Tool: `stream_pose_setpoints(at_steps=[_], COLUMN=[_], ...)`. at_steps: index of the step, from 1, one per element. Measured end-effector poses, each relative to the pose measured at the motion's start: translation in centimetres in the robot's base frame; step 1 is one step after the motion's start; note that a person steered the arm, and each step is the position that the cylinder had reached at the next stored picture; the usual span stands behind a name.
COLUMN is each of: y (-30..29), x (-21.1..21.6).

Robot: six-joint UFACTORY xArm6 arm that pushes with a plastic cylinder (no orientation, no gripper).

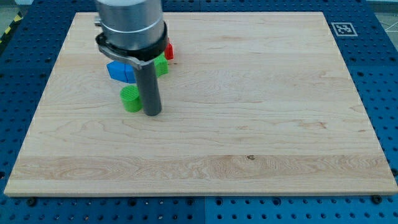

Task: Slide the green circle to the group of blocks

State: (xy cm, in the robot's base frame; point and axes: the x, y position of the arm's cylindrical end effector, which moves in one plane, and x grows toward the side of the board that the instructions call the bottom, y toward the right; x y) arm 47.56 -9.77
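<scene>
Item one, nearest the view's bottom: a pale wooden board resting on a blue perforated table.

Item two: my tip, the lower end of a dark rod. I have no gripper here, so there is no opening to report.

Item three: the green circle, just at the tip's left side, touching or nearly so.

Item four, farther up: a blue block, a second green block and a red block, clustered together and partly hidden by the arm's grey housing.

Item five, far right corner: a square black-and-white marker tag; I read no lettering on it.
</scene>
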Motion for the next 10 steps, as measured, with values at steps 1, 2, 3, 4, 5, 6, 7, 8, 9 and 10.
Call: stream_pose_setpoints(at_steps=[1,2,3,4,5,6,7,8,9,10], y=[-3.0,-5.7,-6.1,-7.4,-7.8,-7.8,-7.6,-7.5,-7.5,-7.5], x=[-1.0,-1.1,-0.8,-0.8,-0.9,-1.0,-1.5,-2.8,-4.1,-4.5])
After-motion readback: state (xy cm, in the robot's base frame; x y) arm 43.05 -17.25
